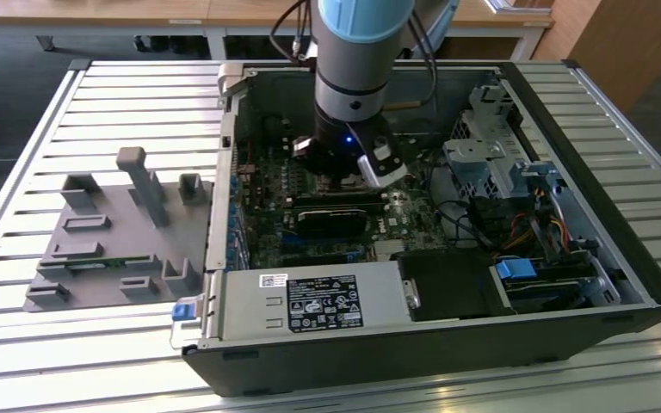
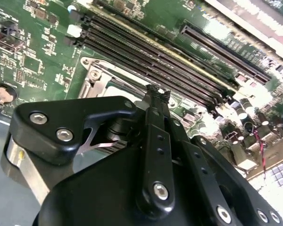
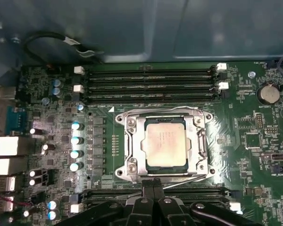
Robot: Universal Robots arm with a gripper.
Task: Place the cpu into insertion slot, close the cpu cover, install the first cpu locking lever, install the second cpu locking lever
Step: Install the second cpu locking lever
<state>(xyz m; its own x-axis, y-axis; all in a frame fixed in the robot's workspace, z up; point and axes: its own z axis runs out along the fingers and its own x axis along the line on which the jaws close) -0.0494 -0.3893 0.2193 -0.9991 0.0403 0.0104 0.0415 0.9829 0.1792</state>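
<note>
The biggest thing was the open computer case [image 1: 606,258], which lay on its side on a slatted metal table [image 1: 32,138], so that the arm [image 1: 354,60] could come down into it from above. On the exterior view's left, beside the case, a grey fixture tray [image 1: 113,241] with posts and pockets rested on the table, probably to hold parts ready for the work.

Inside the case lay the green circuit board [image 3: 245,108], flat and facing up. Long black card slots [image 3: 151,84] ran along one side of the socket.

The insertion slot [image 3: 132,160] sat near the middle of the board. The cpu [image 3: 166,142] was already in it, flat and square with its dull silver top up. The cpu cover [image 3: 198,143] appeared closed down over it, its frame around the chip and the centre cut-out leaving the metal top free. A thin lever wire [image 3: 188,178] lay along the socket edge nearest the claw; whether it was hooked I could not tell.

The gripper [image 3: 153,186] hung low just beside that edge of the socket. Its fingers [image 2: 156,101] seemed pressed together, with no gap visible, and held nothing. I judged that the closed tips were there to push a locking lever.
</note>
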